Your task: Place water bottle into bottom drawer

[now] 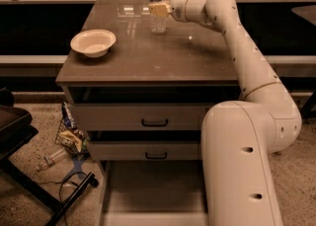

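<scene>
The water bottle (157, 21), clear and ribbed with a white cap, stands upright at the far middle of the brown table top (148, 57). My gripper (159, 9) reaches in from the right and sits at the bottle's mid-height, overlapping it in the camera view. The bottom drawer (153, 193) is pulled out at floor level below the table, a shallow grey-beige tray with a bare floor. My white arm (247, 72) runs from the lower right up to the bottle.
A cream bowl (93, 41) sits on the table's left side. Two grey drawer fronts with black handles (154, 122) are below the top. Wrappers and a small bottle (49, 160) lie on the floor at left, beside a black stand (19, 131).
</scene>
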`<move>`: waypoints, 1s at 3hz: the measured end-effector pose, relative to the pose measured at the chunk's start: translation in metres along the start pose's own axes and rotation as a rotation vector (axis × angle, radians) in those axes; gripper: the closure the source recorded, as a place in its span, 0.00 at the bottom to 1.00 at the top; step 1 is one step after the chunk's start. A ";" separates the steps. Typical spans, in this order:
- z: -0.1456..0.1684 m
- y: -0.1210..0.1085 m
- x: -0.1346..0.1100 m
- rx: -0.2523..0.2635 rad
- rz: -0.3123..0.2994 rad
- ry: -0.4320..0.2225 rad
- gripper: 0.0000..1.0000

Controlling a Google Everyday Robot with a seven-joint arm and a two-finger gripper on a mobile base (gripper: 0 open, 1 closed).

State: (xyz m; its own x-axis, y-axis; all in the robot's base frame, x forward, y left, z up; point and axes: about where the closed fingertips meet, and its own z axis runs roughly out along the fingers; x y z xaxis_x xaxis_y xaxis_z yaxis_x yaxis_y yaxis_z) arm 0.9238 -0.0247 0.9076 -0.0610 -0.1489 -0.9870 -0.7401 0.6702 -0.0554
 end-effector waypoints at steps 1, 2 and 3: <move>0.003 0.002 0.001 -0.004 0.001 0.001 1.00; 0.003 0.002 0.001 -0.004 0.001 0.001 1.00; -0.022 -0.008 -0.010 0.039 -0.008 -0.003 1.00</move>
State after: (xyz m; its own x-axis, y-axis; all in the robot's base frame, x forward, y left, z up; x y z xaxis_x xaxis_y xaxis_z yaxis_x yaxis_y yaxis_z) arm 0.9153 -0.0444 0.9212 -0.0533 -0.1522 -0.9869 -0.7140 0.6967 -0.0689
